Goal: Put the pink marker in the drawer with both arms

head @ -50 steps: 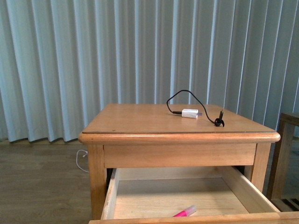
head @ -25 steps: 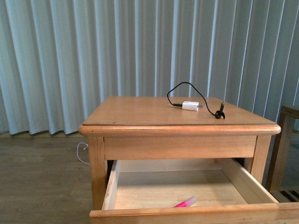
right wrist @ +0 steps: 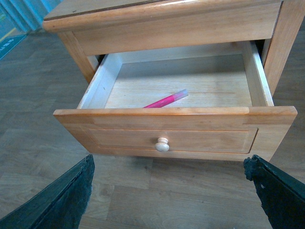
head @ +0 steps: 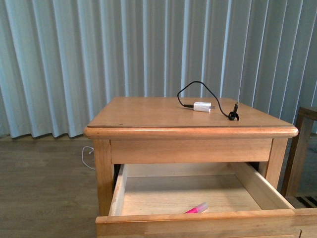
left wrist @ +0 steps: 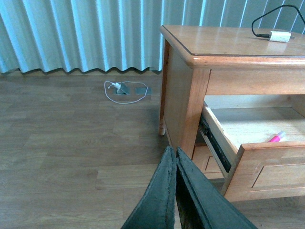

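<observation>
Right hand [right wrist: 169, 191] hung spread wide and empty before the open drawer [right wrist: 205, 140]; my left hand [left wrist: 174, 157] was pinched together, holding nothing. Just beyond the right hand, the pink marker [right wrist: 167, 99] lay inside. I judged a square push at the knob [right wrist: 162, 144] best.

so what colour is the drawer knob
Pale cream knob, lighter than the drawer front; best in right wrist view.

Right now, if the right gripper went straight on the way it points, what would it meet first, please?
Probably the front of the drawer, near its knob. The open right gripper faces it, though depth is unclear.
</observation>
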